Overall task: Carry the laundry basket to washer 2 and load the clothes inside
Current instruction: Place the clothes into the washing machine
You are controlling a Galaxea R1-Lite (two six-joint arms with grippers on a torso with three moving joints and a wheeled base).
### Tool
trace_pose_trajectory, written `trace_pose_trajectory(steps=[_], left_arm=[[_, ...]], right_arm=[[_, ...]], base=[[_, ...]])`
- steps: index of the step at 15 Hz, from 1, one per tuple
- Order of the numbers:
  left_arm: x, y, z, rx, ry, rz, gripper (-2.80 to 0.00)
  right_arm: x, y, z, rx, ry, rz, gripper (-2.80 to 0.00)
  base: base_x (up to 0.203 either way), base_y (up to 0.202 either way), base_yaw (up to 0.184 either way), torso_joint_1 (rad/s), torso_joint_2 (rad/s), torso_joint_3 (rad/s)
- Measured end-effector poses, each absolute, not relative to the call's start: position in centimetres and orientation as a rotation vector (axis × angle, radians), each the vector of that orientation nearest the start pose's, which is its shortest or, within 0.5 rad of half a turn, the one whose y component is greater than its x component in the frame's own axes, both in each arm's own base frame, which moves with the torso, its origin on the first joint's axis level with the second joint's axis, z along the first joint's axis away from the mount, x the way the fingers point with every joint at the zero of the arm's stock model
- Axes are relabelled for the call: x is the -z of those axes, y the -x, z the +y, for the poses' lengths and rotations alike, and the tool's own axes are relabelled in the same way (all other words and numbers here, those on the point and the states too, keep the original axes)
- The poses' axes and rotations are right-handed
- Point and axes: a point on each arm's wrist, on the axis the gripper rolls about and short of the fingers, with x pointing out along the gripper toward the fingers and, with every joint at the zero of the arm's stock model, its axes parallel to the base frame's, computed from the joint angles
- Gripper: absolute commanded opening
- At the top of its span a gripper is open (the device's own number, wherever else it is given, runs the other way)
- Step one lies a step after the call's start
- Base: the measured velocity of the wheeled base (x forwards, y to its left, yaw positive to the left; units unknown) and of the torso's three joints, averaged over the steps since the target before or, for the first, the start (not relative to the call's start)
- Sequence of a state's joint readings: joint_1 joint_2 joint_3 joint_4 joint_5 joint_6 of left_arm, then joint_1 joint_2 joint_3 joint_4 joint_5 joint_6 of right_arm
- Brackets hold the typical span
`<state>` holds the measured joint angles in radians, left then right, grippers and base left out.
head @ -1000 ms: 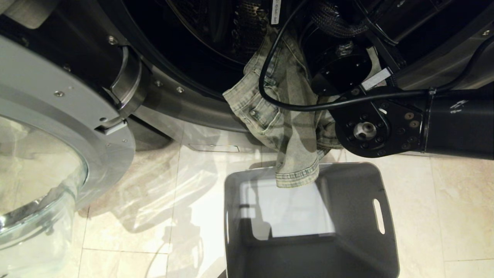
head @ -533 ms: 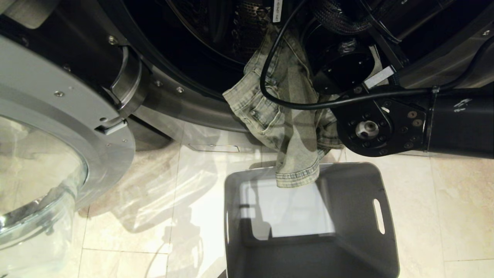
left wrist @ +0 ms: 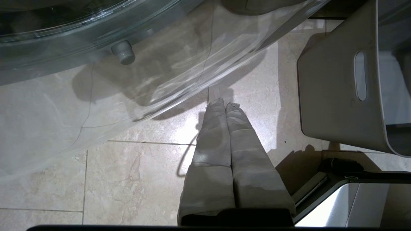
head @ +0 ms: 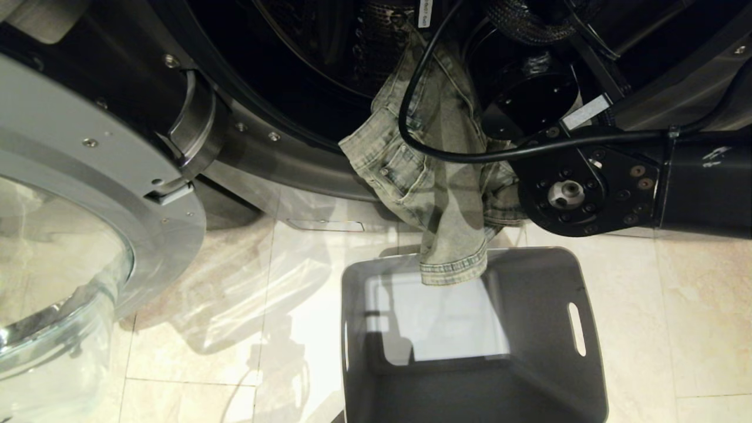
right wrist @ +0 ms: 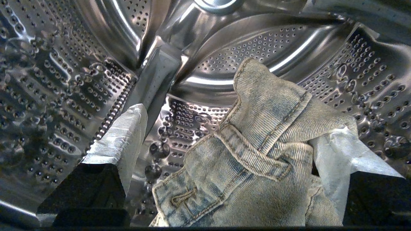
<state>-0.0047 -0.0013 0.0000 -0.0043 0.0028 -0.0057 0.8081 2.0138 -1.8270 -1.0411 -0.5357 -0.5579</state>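
Clothes (head: 440, 182) drape washer 2's (head: 282, 147) rim.

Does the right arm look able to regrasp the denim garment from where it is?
Probably yes. The right gripper is open inside the drum, and the denim garment lies between its fingers with nothing in between, though part still hangs out over the laundry basket.

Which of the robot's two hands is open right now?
The right hand, inside the washer drum, fingers spread with the denim between them. The left hand is shut, above the floor.
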Motion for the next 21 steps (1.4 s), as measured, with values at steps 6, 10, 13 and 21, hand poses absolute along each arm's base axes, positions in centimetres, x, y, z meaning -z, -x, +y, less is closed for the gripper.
trace_pose_trajectory(steps=[6,10,13,21], left_arm=[[-7.6,2.3,0.0,0.002,0.005,-0.005,-2.80],[-7.6,2.3,0.0,0.001,0.006,-0.005,-2.80],[-7.6,2.3,0.0,0.001,0.005,-0.006,-2.80],[-7.6,2.3,0.0,0.002,0.005,-0.005,-2.80]], right_arm=[[-39.6,-26.5,26.1,-0.070,-0.009,-0.734,0.00],[-41.0,-25.5,25.1,-0.085,-0.022,-0.829,0.00],[-42.2,-24.3,24.1,-0.070,0.006,-0.967,0.00],[-43.2,-22.4,23.8,-0.118,0.082,-1.203,0.00]], base=[[0.000,0.000,0.000,0.000,0.00,0.000],[0.000,0.000,0.000,0.000,0.00,0.000],[0.000,0.000,0.000,0.000,0.00,0.000],[0.000,0.000,0.000,0.000,0.00,0.000]])
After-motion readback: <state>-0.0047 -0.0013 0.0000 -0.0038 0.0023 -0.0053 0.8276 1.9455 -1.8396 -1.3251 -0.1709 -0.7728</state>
